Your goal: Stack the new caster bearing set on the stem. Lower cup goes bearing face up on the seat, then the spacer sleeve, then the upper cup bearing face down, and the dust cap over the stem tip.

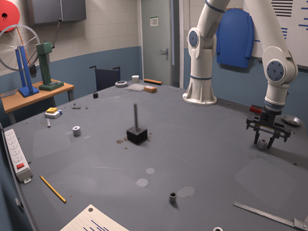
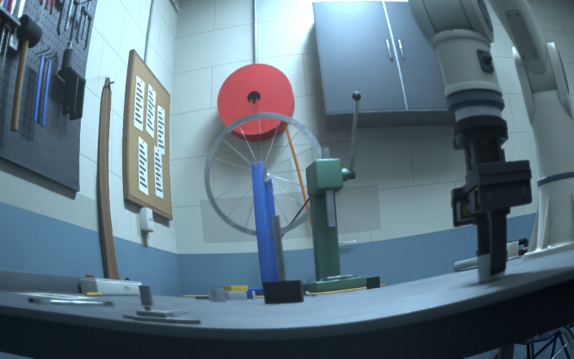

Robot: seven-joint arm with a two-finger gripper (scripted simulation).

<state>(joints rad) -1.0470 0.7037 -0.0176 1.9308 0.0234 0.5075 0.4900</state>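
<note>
A small pale cup-shaped bearing part [image 1: 262, 143] stands on the right side of the grey table, and my open gripper [image 1: 263, 144] is lowered around it with a finger on either side. In the second side camera the near finger of the gripper [image 2: 491, 266] hides most of the part [image 2: 484, 267]. The stem [image 1: 135, 116] rises upright from its black block seat [image 1: 136, 134] at the table's middle, bare. A pale ring part [image 1: 76, 130] lies left of the block, a dark-bored sleeve [image 1: 173, 197] stands near the front, and a small black cap [image 1: 95, 95] sits far back.
A metal dish [image 1: 291, 120] and a red box [image 1: 255, 109] lie just behind the gripper. A steel rule [image 1: 268, 215] lies at the front right, a power strip [image 1: 17, 155] and pencil [image 1: 52, 189] at the left edge, paper [image 1: 94, 221] in front.
</note>
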